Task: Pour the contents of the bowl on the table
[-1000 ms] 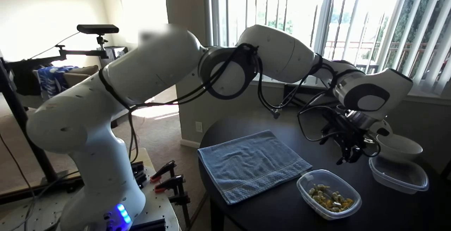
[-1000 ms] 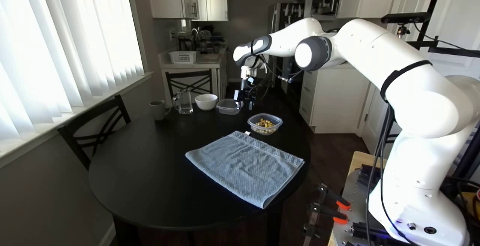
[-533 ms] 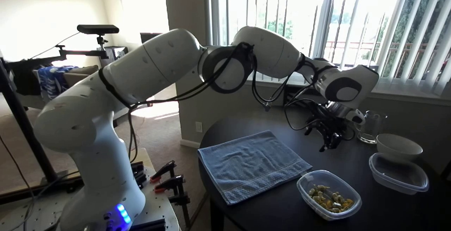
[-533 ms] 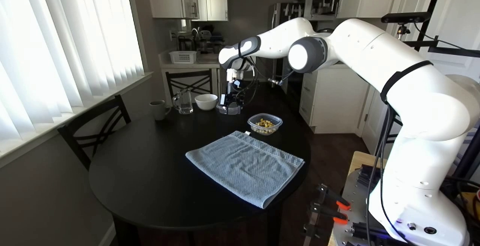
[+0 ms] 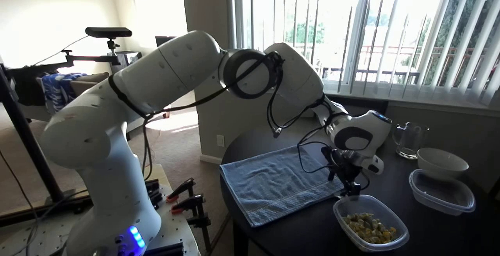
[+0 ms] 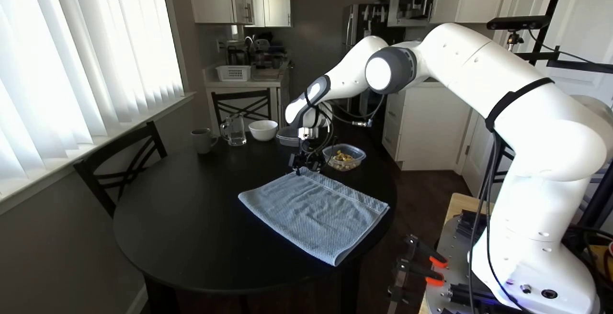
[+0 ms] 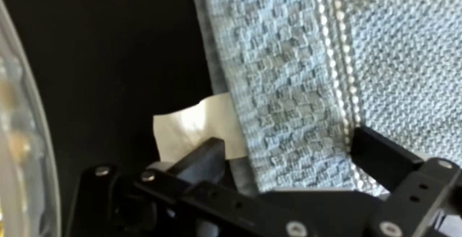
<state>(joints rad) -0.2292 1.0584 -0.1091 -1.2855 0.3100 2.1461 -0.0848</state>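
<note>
The bowl, a translucent plastic container, stands on the dark table beside the towel. It also shows in an exterior view and at the left edge of the wrist view. The contents, tan and golden-brown bits, lie heaped inside it. My gripper is low at the towel's corner, close beside the bowl's rim; whether it touches the bowl I cannot tell. In the wrist view my gripper is open, its fingers apart over the towel's edge, with the bowl outside them to the left.
The blue-grey towel lies on the table; its white tag lies by one finger. A second clear tub, a white bowl and a glass mug stand further along. A grey mug stands near the window.
My gripper has come down from above the table toward the towel's corner beside the bowl. The bowl has shifted slightly away from the towel.
</note>
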